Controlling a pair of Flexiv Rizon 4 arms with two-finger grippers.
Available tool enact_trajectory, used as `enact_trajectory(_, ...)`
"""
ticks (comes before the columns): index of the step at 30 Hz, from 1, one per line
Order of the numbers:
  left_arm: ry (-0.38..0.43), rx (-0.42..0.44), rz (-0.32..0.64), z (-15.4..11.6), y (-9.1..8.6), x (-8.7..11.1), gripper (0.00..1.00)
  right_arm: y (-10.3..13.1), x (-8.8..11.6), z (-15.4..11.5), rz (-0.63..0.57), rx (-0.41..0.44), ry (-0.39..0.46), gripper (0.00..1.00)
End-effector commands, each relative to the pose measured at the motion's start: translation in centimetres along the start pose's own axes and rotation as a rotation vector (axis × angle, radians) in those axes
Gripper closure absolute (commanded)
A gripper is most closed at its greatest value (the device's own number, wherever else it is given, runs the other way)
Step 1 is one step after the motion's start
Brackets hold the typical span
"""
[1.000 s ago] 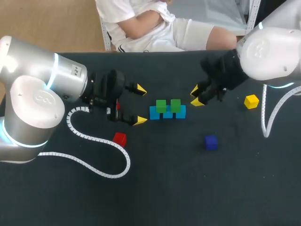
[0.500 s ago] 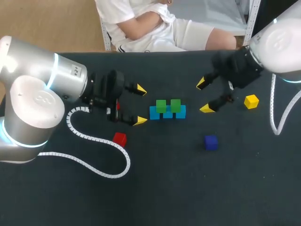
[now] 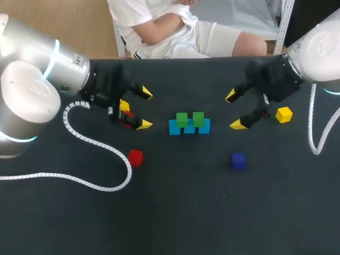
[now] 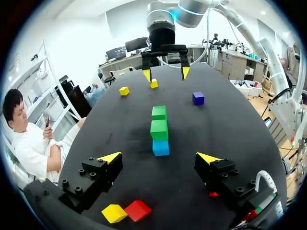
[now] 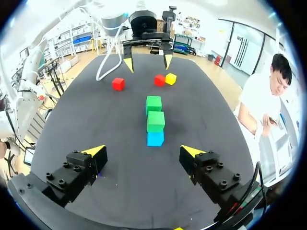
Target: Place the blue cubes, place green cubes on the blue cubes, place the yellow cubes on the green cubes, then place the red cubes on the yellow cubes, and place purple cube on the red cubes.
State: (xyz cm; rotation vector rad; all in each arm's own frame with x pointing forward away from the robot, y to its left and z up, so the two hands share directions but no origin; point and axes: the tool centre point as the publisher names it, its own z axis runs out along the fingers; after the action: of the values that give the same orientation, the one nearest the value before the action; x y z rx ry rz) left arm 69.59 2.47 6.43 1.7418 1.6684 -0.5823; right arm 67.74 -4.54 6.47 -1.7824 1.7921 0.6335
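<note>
Left pincer (image 3: 144, 109) & right pincer (image 3: 234, 110): both wide apart, either side of cube stack (image 3: 189, 124), w/ gaps.

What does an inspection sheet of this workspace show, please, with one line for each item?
surface: black matte table top, flat.
job's things: a row of light blue plastic cubes carries two green plastic cubes; a yellow plastic cube and a red plastic cube lie side by side under the left gripper; a second red cube and a purple plastic cube lie loose, apart from the row; a second yellow cube lies beside the right gripper.
clutter: nothing seen.
grippers: left gripper open, empty; right gripper open, empty; they stand on opposite sides of the row, apart from it.
cables: a white ribbed cable trails from the left arm across the table top; a second white cable loops by the right arm.
surroundings: nothing seen reaching over the table.
</note>
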Motion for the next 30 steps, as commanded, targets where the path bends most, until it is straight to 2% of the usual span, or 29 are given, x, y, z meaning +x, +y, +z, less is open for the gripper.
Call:
enact_trajectory(1, -0.003, 0.054, -0.001, 0.1, 0.9, 0.5, 0.0, 0.8, 0.3, -0.9, -0.001, 0.018, 0.015, 0.0)
enact_trajectory(9, -0.021, 0.073, 0.023, 0.1, 0.8, 0.9, 0.0, 1.4, 1.7, -2.9, -0.024, 0.013, 0.08, 0.0)
enact_trajectory(11, -0.021, 0.073, 0.023, 0.1, 0.8, 0.9, 0.0, 1.4, 2.7, -3.5, -0.004, 0.001, 0.113, 0.0)
enact_trajectory(22, -0.021, 0.073, 0.023, 0.1, 0.8, 0.9, 0.0, 2.4, 9.0, -9.0, 0.076, 0.078, 0.23, 0.0)
enact_trajectory(30, -0.021, 0.073, 0.023, 0.1, 0.8, 0.9, 0.0, 2.4, 10.7, -11.3, -0.106, 0.076, 0.32, 0.0)
